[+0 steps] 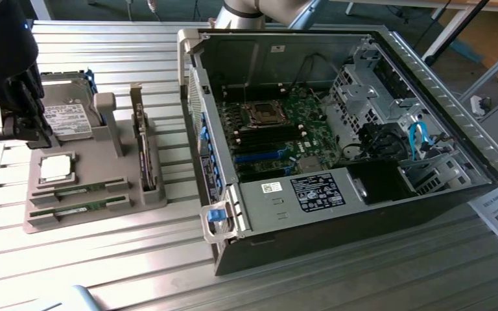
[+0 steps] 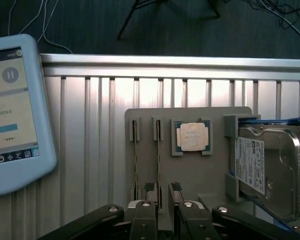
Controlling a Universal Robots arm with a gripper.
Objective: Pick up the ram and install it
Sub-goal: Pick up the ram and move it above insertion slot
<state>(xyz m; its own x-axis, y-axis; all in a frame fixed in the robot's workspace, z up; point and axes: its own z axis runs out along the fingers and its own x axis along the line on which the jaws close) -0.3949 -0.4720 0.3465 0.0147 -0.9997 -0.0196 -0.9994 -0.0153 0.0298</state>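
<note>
Here, my jaws stand only a little open and hold nothing, well above one end of a grey holder tray (image 2: pixel 145 114) on the ribbed metal tabletop (image 2: pixel 90 125). My two fingertips (image 2: pixel 149 190) sit either side of the line of one ram stick (image 2: pixel 158 155), a thin green board standing on edge in a slot of the tray. A second ram stick (image 2: pixel 135 160) stands in the next slot, just beside the first and parallel to it. Beyond them the tray carries a square silver CPU chip (image 2: pixel 192 136) and a large silver hard drive (image 2: pixel 265 170). A tablet screen (image 2: pixel 15 115) rests on the tabletop off to one side. In the exterior view the open computer case (image 1: pixel 336 129) lies at that view's right, well apart from the tray.

Risks, as I judge them: the two sticks are so close that one fingertip could come down on the neighbour or wedge between them. Closing then would pinch both or knock one askew. The board is thin, so a grip off its middle could let it tilt or slip. My fingertips do not yet touch the tray — if they do, any further drop would jam against it.
</note>
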